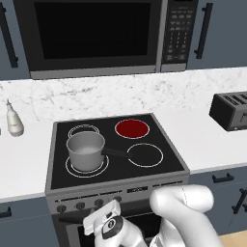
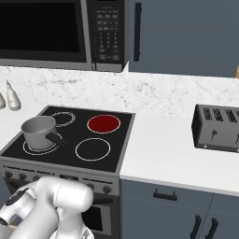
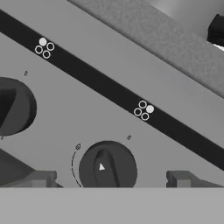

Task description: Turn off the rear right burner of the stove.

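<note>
The stove (image 1: 159,166) has a black glass top, and its rear right burner (image 1: 132,128) (image 2: 103,123) glows solid red. A row of small dark knobs (image 1: 80,206) runs along its grey front panel. My hand (image 1: 103,218) is low in front of that panel, near the knobs. In the hand view, my gripper (image 3: 109,178) is open and close to the panel. One round dark knob (image 3: 107,166) sits between its fingertips (image 3: 41,178), with a gap on each side. A second knob (image 3: 13,105) is at the left edge.
A steel saucepan (image 1: 86,150) stands on the front left zone with its handle pointing right. A black microwave (image 1: 91,34) hangs above the stove. On the counter are a toaster (image 1: 231,111) to the right and a small bottle (image 1: 14,121) to the left.
</note>
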{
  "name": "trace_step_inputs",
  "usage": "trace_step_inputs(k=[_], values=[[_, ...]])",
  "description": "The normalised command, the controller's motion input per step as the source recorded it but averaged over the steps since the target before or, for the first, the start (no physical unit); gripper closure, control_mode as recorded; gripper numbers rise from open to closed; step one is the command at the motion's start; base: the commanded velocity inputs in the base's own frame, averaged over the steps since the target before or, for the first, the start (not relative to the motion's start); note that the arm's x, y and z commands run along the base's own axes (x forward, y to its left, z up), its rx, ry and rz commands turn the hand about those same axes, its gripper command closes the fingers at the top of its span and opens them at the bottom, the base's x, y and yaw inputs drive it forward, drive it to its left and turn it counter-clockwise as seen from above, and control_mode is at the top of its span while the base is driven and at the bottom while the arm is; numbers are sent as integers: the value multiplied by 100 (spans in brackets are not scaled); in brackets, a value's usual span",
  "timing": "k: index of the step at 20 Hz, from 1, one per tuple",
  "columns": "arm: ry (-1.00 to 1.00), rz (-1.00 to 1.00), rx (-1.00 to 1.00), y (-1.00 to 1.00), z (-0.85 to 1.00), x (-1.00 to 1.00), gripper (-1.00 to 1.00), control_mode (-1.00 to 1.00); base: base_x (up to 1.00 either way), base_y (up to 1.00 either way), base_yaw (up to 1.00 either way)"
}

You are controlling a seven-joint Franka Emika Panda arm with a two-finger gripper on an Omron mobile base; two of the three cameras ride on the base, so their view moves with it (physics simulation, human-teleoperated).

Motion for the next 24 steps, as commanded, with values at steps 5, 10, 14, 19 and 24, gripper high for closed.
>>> trace_step_inputs(k=[5, 10, 14, 19, 24], values=[[0, 0, 0, 7, -1, 30, -100, -100, 0, 0, 0], [0, 0, 0, 5, -2, 14, -100, -100, 0, 0, 0], [0, 0, 5, 1, -1, 10, 100, -100, 0, 0, 0], [1, 0, 19, -1, 4, 0, 100, -100, 0, 0, 0], [5, 0, 38, -17, 24, 0, 100, -100, 0, 0, 0]])
